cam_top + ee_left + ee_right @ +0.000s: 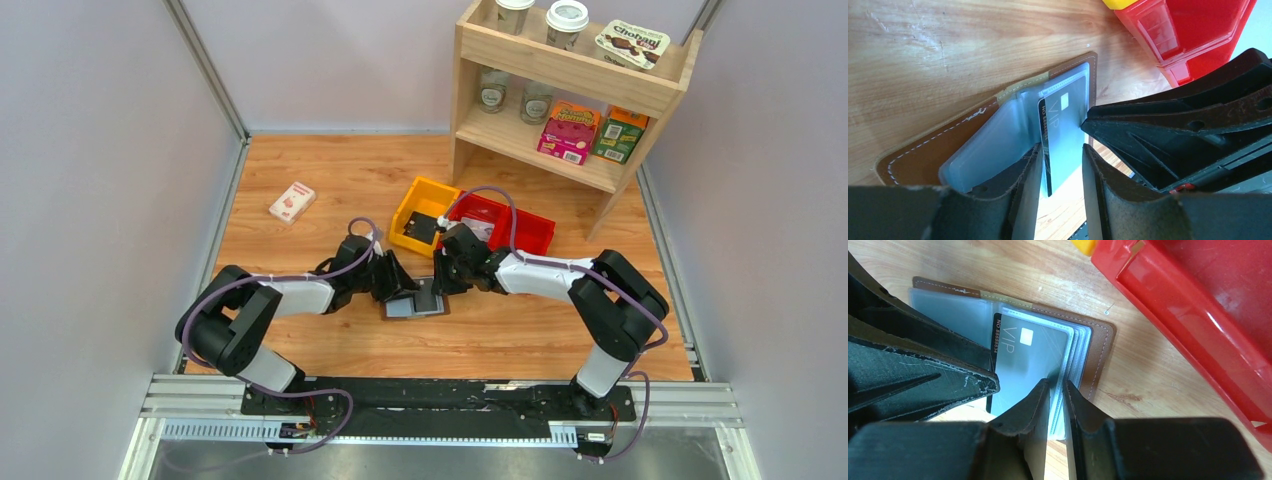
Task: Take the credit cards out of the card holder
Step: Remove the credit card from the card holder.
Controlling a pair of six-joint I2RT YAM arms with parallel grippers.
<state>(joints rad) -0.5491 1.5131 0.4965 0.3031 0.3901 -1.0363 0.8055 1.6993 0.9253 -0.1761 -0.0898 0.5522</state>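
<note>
Where the two arms meet over the middle of the surface, the right pincer has its fingers almost together. Only a thin gap is left, and the free edges of the holder's clear sleeves are nipped in it. The left pincer stands about half open, with one finger on each side of a grey card. I cannot tell whether the fingers press on the card or only straddle it. The card has a black strip along one long edge, the letters VIP and a small pale chip. It appears to lie partway out of a sleeve, its black edge clear of the plastic.

The holder lies open and flat on the wood under both pincers, near the centre of the surface. Its outside is brown leather with pale stitching.

Just beyond it, a red bin and a yellow bin sit side by side, touching. Something dark and flat lies in the yellow one. Well off to the left, a small white-and-red box lies alone on the wood. At the far right corner stands a wooden shelf, with cups and a snack pack on top and jars and two cartons below.
</note>
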